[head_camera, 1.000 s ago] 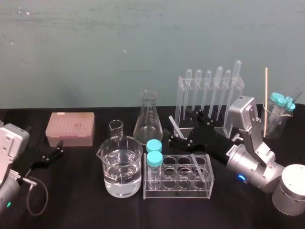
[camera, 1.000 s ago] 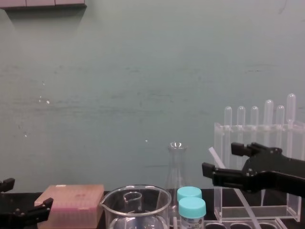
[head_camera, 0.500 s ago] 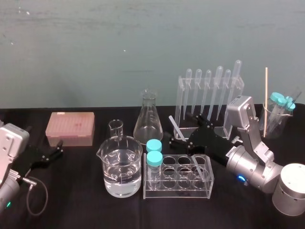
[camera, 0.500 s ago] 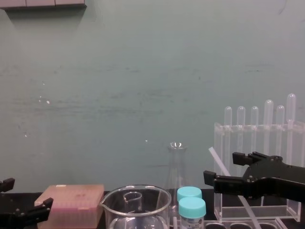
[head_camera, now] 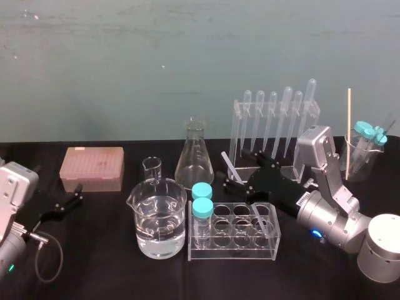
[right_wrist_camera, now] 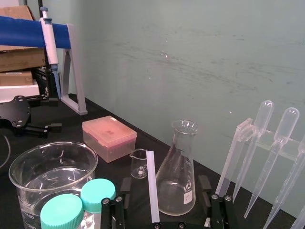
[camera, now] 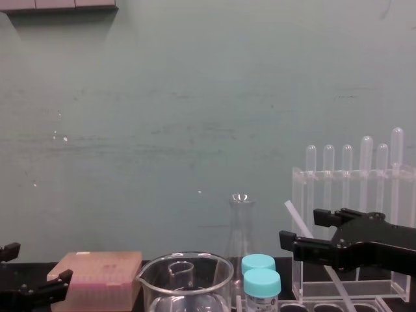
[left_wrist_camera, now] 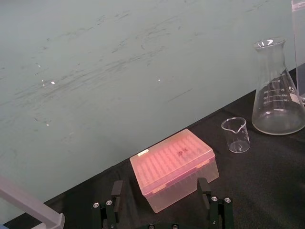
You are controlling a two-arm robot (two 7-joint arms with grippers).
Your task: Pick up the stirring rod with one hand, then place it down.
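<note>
Your right gripper (head_camera: 233,169) sinks slightly, centre-right; jaws wide, straddling rod (right_wrist_camera: 151,186) (unmoved, ungripped). Close next. Left gripper (head_camera: 75,195) parked lower left, jaws apart.

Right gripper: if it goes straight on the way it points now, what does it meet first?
Probably the stirring rod, standing between the right gripper's open fingers; behind it stands the conical flask.

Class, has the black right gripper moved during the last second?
Yes: the black right gripper has sunk lower against the clear plastic pipette rack in the chest view.
</note>
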